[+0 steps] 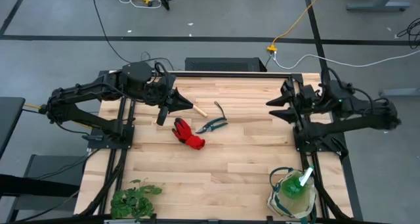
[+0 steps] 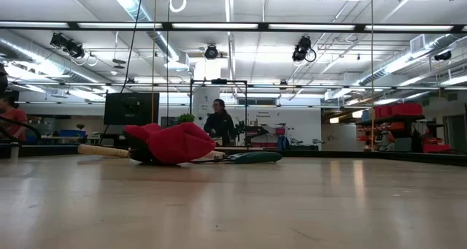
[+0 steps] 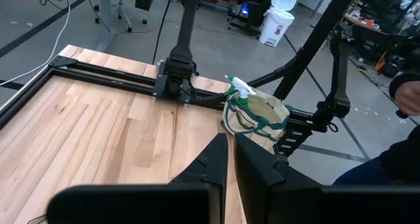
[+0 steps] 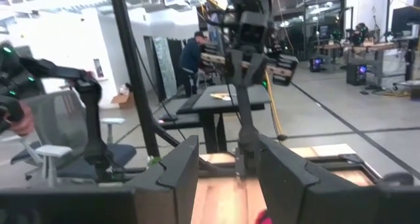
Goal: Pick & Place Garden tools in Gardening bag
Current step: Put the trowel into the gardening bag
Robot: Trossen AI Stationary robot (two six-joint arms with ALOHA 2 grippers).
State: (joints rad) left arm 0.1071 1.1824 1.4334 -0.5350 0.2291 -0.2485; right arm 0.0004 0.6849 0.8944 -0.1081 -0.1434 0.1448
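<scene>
Three tools lay near the table's middle: the red glove (image 1: 188, 133), the pruning shears (image 1: 212, 125) just beside it, and a wooden-handled tool (image 1: 197, 110) partly hidden under the left gripper (image 1: 172, 103), probably the trowel. That gripper hung well above the glove's far side, jaws nearly closed, holding nothing. The gardening bag (image 1: 291, 194), spray bottle (image 1: 304, 179) inside, stood well apart from the glove. The right gripper (image 1: 275, 107) hovered beyond the shears, jaws parted, empty.

The left pincer (image 1: 172, 104) covers part of a wooden handle (image 1: 199, 110); which tool it belongs to is unclear.
</scene>
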